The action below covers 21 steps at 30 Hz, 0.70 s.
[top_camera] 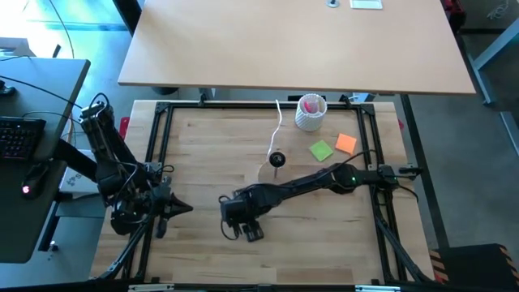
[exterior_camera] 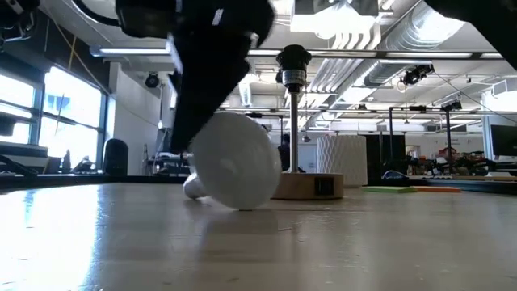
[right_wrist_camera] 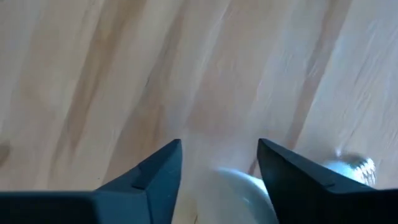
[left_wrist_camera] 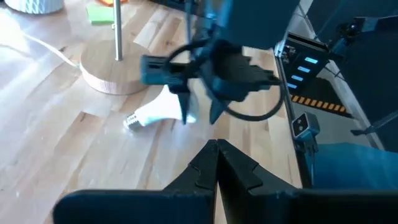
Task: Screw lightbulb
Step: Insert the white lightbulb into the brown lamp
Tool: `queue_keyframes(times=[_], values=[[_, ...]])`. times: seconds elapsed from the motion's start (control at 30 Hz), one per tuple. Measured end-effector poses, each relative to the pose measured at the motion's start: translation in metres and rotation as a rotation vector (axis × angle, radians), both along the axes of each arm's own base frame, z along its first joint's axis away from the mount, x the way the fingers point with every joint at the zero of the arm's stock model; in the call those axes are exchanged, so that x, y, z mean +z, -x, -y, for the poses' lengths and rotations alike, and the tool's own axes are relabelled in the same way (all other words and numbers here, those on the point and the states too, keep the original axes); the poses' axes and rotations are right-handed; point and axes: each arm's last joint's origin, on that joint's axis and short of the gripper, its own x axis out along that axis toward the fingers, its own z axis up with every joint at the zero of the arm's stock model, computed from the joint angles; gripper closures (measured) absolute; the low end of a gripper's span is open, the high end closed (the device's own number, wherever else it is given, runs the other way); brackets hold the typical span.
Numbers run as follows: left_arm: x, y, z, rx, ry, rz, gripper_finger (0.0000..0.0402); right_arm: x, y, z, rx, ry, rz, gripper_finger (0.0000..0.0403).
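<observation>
Now | left gripper (top_camera: pixel 180 208) parked at the table's left, fingers pressed together | lightbulb (left_wrist_camera: pixel 163 109) lying on its side on the wood, screw base toward the lamp stand (left_wrist_camera: pixel 112 74) | right gripper (top_camera: pixel 247 231) nearer, directly over the globe, jaws spread astride it, not yet pinching

Beyond the pale wooden worktable (top_camera: pixel 203 138) stood a second, lighter table (top_camera: pixel 292 49); a dark desk with a keyboard (top_camera: pixel 20 138) sat to one side on grey floor. Across the room, tall windows (exterior_camera: pixel 48 121) let in daylight, and exposed ducts (exterior_camera: pixel 388 40) ran along the ceiling
</observation>
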Motion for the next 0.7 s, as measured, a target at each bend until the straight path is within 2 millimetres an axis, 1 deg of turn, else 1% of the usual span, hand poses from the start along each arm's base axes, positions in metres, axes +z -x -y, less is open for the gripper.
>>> queue_keyframes(times=[0.13,0.23,0.43,0.7], values=[[-0.003,-0.002,0.002,0.013,-0.026,0.002,0.0401,0.002,0.009,-0.009,0.021,0.020,-0.052,0.0234],[-0.006,-0.003,0.005,0.018,-0.046,-0.002,0.0401,0.003,0.012,-0.014,0.041,0.027,-0.061,0.0250],[-0.014,-0.007,0.012,0.024,-0.086,-0.022,0.0401,0.002,0.020,-0.024,0.038,0.033,-0.099,0.0256],[-0.027,-0.014,0.022,0.053,-0.155,-0.034,0.0401,0.000,0.044,-0.045,-0.039,0.159,-0.224,0.0256]])
